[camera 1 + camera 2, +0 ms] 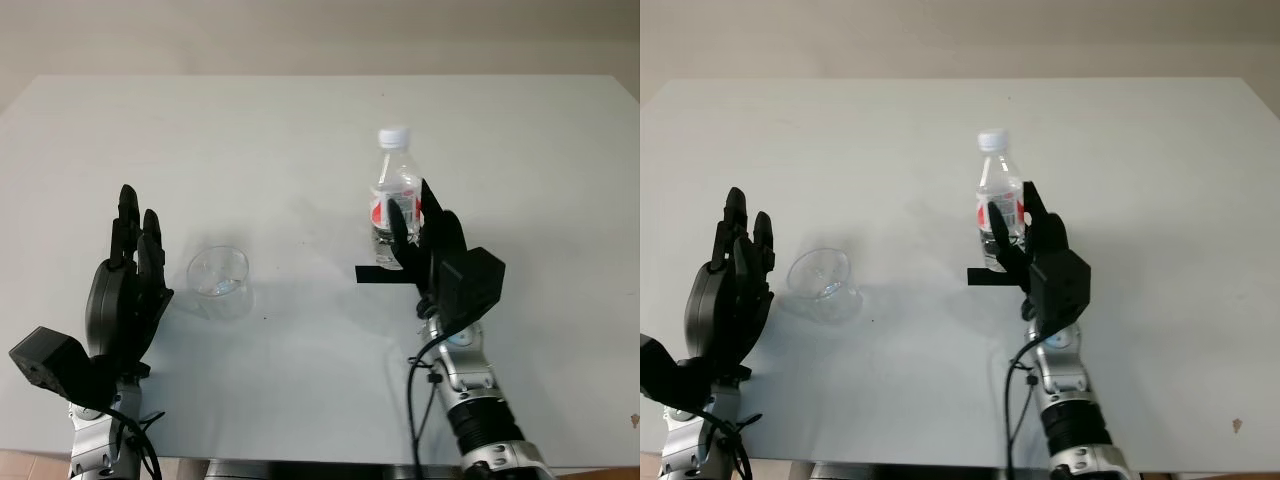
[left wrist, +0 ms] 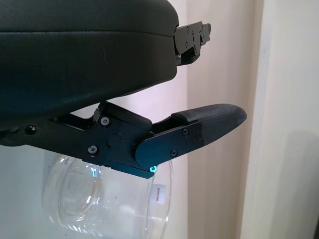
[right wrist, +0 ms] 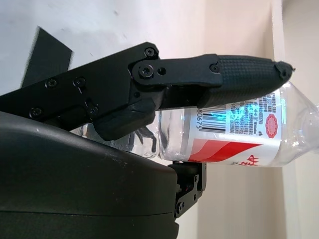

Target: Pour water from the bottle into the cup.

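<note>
Item: grasp of the bottle [image 1: 396, 195], which stands upright, white cap on, right of centre in the head views on the table [image 1: 300, 140]; we see our right hand [image 1: 415, 232] right at it from the near side, fingers [image 3: 239, 74] reaching along the label, but whether they have closed on it we cannot tell. To do this step well, we judge the grip should sit on the labelled mid-body, firm yet not crushing the thin plastic, and the cap looks like it must come off before any pour. Item: cup [image 1: 220, 284], clear plastic, left of centre, standing upright with its mouth facing up, and seemingly dry; we would want it kept upright. Our left hand [image 1: 130, 285] is open just left of the cup, holding nothing. Bottle contents: clear water, level hard to read
</note>
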Motion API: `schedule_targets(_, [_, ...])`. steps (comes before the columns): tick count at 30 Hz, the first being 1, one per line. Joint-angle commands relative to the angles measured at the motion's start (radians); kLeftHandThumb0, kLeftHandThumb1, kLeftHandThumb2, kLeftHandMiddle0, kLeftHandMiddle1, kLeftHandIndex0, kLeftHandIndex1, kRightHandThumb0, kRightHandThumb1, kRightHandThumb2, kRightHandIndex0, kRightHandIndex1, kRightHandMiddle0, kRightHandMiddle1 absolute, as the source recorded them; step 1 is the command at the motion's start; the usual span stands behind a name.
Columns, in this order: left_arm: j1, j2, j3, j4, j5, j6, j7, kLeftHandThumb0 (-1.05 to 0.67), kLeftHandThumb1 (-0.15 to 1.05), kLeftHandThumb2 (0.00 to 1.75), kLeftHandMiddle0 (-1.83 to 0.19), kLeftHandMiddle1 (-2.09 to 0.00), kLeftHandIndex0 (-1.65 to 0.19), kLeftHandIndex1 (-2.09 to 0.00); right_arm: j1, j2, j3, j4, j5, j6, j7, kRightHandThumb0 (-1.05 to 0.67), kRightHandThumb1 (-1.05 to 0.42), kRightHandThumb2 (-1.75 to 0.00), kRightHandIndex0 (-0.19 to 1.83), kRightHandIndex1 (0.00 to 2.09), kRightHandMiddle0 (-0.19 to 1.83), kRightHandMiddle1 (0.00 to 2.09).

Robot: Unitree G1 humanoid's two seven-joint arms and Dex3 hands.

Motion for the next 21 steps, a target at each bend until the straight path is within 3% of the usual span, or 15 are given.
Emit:
schedule_targets(1, [-0.021, 0.01, 0.007, 0.015, -0.011, -0.008, -0.005, -0.71, 1.05, 0.73, 0.19, 0.0, 0.19, 0.0, -0.001, 0.027, -0.005, 0.024, 0.003, -0.003, -0.019, -0.46, -1.05, -0.52, 1.19, 2.09, 0.75, 2.09])
schedule_targets(8, [-0.013, 0.017, 0.012, 0.013, -0.012, -0.014, -0.013, -0.71, 1.05, 0.72, 0.19, 0.0, 0.19, 0.0, 0.021, 0.033, 0.016, 0.051, -0.053, -0.049, -0.06, -0.46, -1.05, -0.53, 1.16, 2.09, 0.66, 2.09])
schedule_targets(13, [-0.016, 0.025, 0.011, 0.022, -0.01, -0.022, -0.018, -0.7, 1.05, 0.73, 0.19, 0.0, 0.19, 0.0, 0.031, 0.018, 0.029, 0.106, -0.087, -0.156, -0.062, -0.45, -1.05, -0.53, 1.11, 2.09, 0.55, 2.09])
schedule_targets(21, [-0.021, 0.025, 0.012, 0.019, -0.008, -0.018, -0.006, -0.71, 1.05, 0.73, 0.19, 0.0, 0.19, 0.0, 0.036, -0.013, 0.06, 0.147, -0.15, -0.232, -0.065, -0.46, -1.05, -0.5, 1.07, 2.09, 0.59, 2.09])
